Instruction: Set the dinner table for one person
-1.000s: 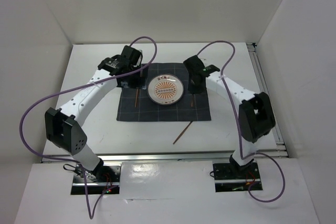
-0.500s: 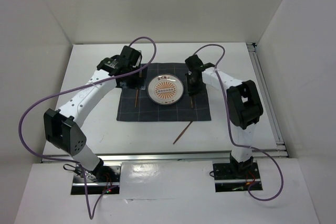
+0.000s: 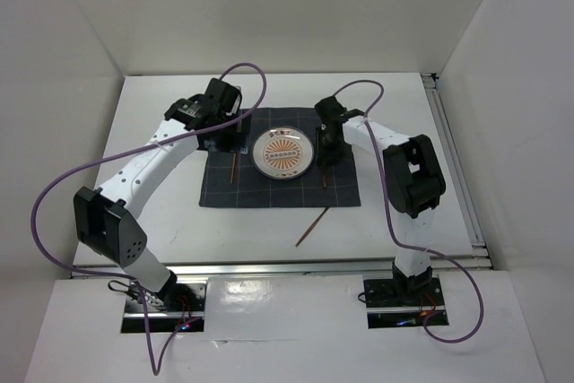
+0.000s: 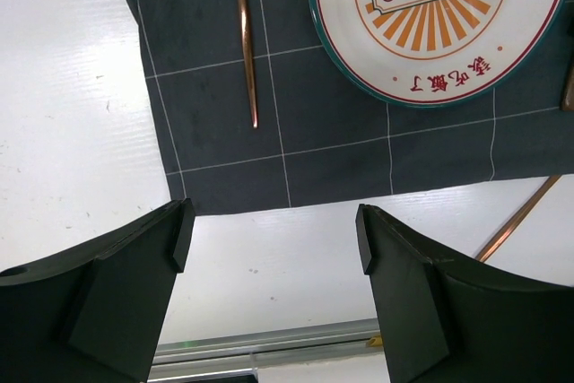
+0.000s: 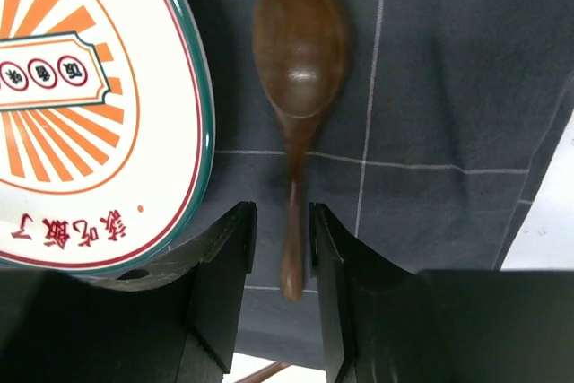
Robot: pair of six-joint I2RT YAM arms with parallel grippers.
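Note:
A plate [image 3: 282,152] with an orange sunburst sits on a dark grid cloth [image 3: 269,193] on the white dinner table [image 3: 161,105]. A wooden spoon [image 5: 300,69] lies on the cloth right of the plate. My right gripper [image 5: 282,239] straddles its handle, jaws narrowly open with a small gap each side. One copper chopstick [image 3: 233,168] lies on the cloth left of the plate. A second chopstick [image 3: 312,226] lies on the bare table in front of the cloth. My left gripper [image 4: 273,239] is wide open and empty, hovering near the first chopstick [image 4: 246,42].
White walls enclose the table on three sides. A metal rail [image 3: 453,159] runs along the right edge and another [image 4: 269,343] along the near edge. Purple cables loop above both arms. The cloth's near edge [image 4: 359,190] lies just beyond the left fingertips.
The right arm's elbow has swung in and up, and its gripper has shifted slightly left toward the plate over the spoon. The left arm has barely moved.

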